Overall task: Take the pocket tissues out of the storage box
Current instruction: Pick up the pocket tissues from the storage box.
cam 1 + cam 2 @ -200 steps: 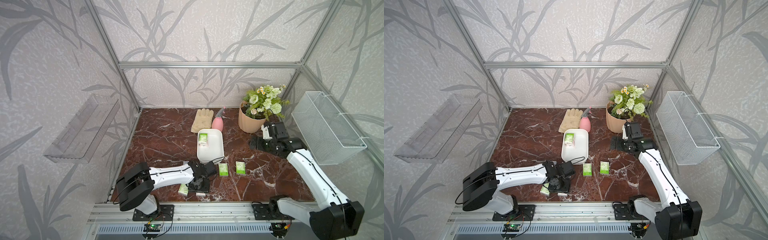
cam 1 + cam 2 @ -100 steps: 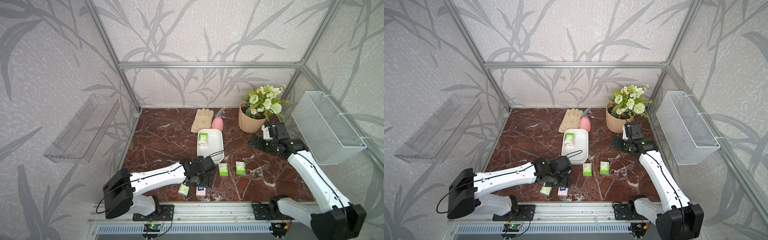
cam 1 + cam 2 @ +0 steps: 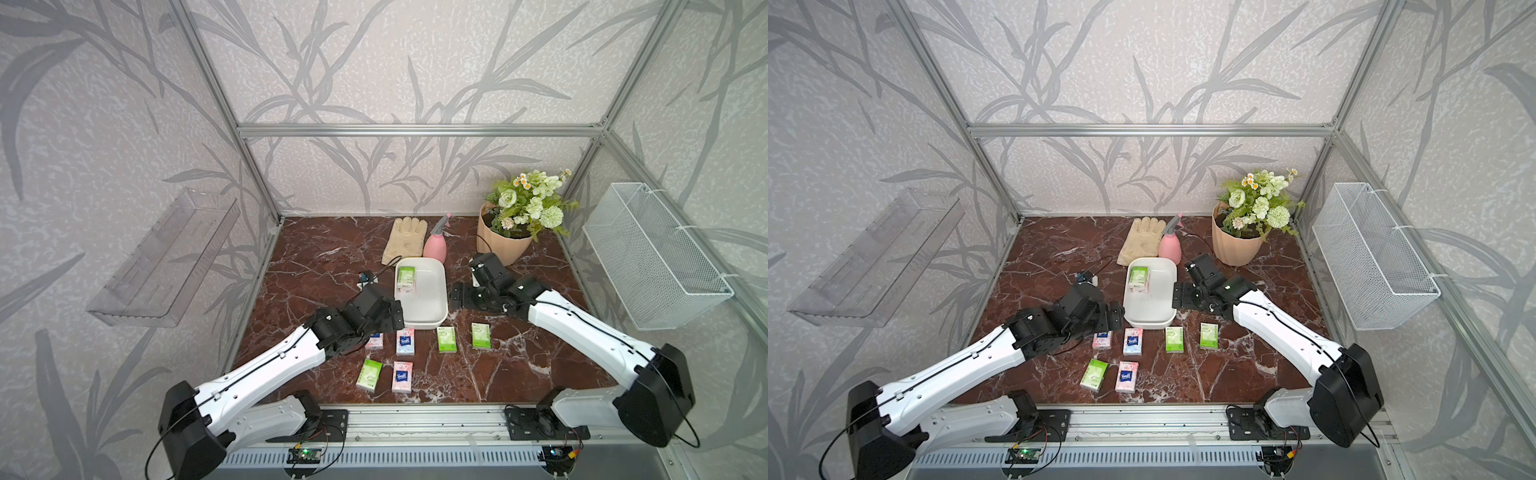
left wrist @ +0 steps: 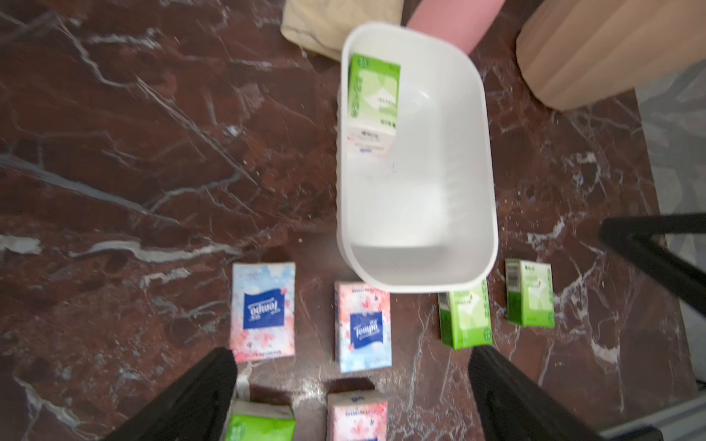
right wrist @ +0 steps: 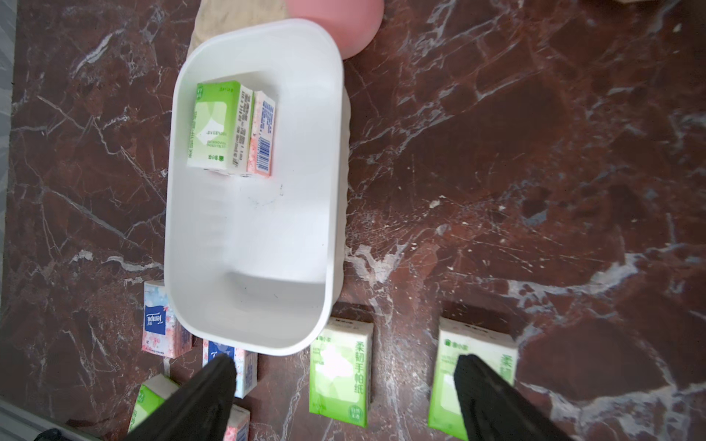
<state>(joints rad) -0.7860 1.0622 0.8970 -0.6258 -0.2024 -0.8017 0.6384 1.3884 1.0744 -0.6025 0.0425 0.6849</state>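
Only the right wrist view shows us the barcode (image 5: 263, 155) on the pink packet (image 5: 263, 114) beside the green packet (image 5: 212, 126) in the storage box (image 5: 267, 236); left gripper (image 4: 351, 355) and right gripper (image 5: 344, 361) gape empty.

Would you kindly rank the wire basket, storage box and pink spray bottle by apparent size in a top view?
1. wire basket
2. storage box
3. pink spray bottle
The basket hangs on the wall, likely nearer the camera.

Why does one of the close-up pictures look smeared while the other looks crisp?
Left wrist view: blurred all over, the edges of the storage box smeared, probably from camera motion. Right wrist view: sharper, the barcode on the pink packet inside the box is clear. Both top views: crisp, evenly lit, with only soft shadows.
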